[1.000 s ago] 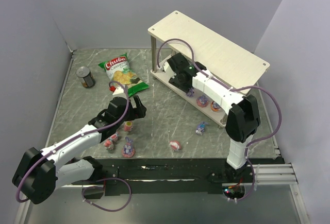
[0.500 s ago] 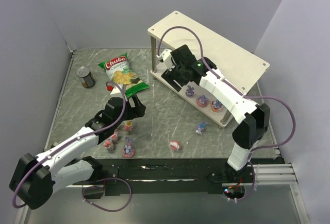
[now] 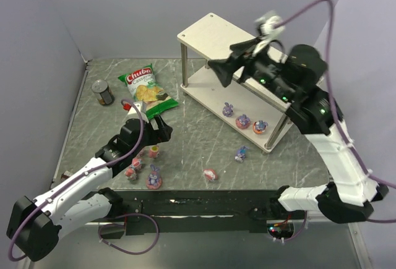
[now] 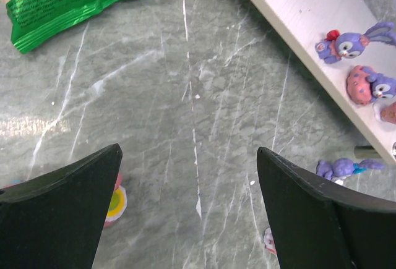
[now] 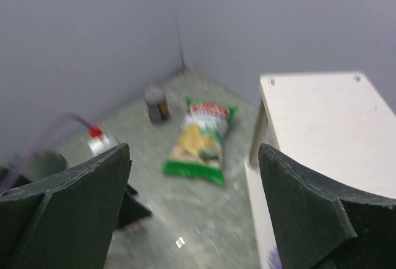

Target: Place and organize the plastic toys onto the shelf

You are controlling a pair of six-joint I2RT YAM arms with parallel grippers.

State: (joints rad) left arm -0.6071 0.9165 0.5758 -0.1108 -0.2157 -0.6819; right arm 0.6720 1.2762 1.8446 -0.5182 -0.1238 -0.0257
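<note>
On the pale wooden shelf (image 3: pixel 207 34) sit three glossy toys (image 3: pixel 243 120).

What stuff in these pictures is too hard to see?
Left wrist view: a black finger hides most of one pink toy; the picture edge cuts off another toy on the shelf.
Right wrist view: all blurry, so the can shows no readable label.
Top view: the right gripper covers part of the shelf.
</note>
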